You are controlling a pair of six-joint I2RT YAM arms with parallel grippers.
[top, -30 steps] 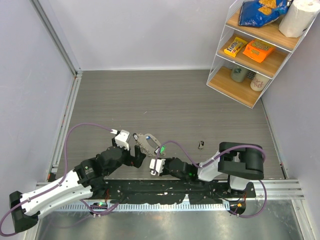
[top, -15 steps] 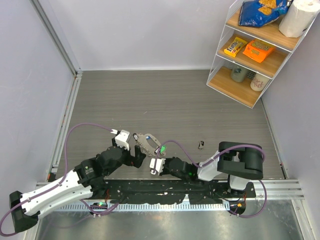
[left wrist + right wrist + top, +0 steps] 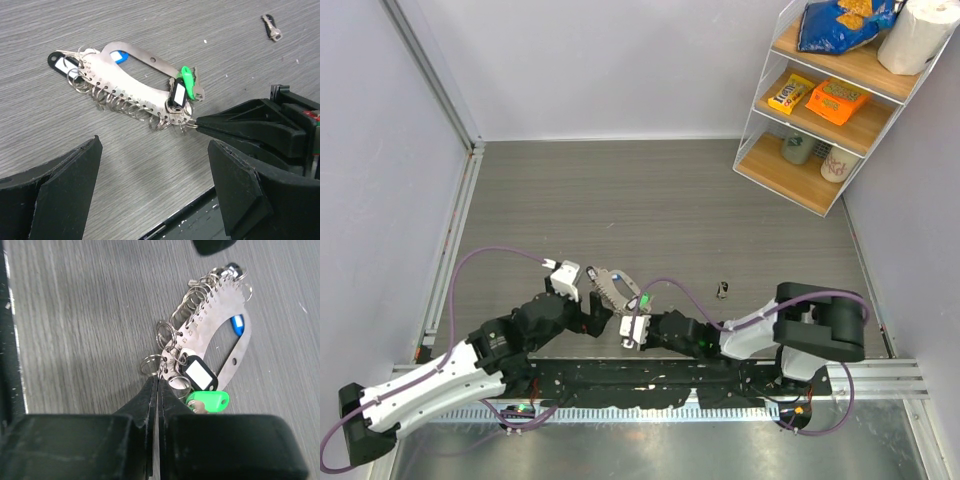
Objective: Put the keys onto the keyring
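Wears white shells on the long link of the left arm and of the right arm; matt black at joints and bases. Carries a purple cable looping off each arm and a small white block at each wrist. Ends in black plastic: left gripper with broad wedge-shaped fingers, right gripper with fingers tapering to thin blades.

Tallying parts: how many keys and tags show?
5: green key and black tag at one end of the plate, second black tag at the other, blue key in its opening, loose key apart. Others may be hidden.
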